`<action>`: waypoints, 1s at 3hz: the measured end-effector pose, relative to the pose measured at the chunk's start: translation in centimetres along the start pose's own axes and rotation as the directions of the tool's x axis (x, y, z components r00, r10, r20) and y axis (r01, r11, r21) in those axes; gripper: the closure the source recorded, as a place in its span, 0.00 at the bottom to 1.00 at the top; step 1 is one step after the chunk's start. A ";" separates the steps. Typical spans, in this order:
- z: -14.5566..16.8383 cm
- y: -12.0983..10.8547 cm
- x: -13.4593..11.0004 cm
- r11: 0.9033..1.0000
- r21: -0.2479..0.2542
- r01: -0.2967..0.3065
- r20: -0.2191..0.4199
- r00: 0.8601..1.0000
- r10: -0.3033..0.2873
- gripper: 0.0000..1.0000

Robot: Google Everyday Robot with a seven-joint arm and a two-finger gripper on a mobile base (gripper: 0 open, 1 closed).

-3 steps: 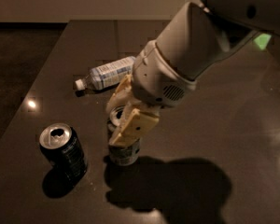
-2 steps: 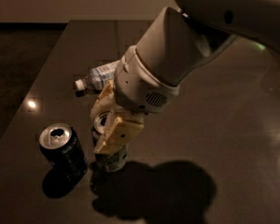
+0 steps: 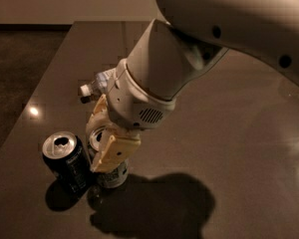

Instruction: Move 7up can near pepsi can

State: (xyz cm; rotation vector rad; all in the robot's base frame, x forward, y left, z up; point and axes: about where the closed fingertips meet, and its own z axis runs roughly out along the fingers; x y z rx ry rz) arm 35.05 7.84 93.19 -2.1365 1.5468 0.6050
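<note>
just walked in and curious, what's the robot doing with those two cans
The robot's gripper is opening around the 7up can, fingers on either side of it, at the near left part of the dark table. The can is right beside the pepsi can, which stands upright with its top open; whether the two touch is unclear. A plastic bottle lies on its side behind the arm, mostly hidden.

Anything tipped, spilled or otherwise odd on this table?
Only the plastic bottle, which lies on its side behind the arm and is partly hidden. The pepsi can and the 7up can are upright, close together, with the gripper opening around the 7up can. No spill shows.
</note>
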 end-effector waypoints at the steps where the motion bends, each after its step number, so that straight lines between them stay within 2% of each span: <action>1: -0.3 0.2 -0.5 1.000 0.010 0.009 -0.004 1.000 -0.009 0.09; 2: -0.5 0.3 -0.8 1.000 0.017 0.014 -0.006 1.000 -0.014 0.00; 3: -0.5 0.3 -0.8 1.000 0.017 0.015 -0.006 1.000 -0.014 0.00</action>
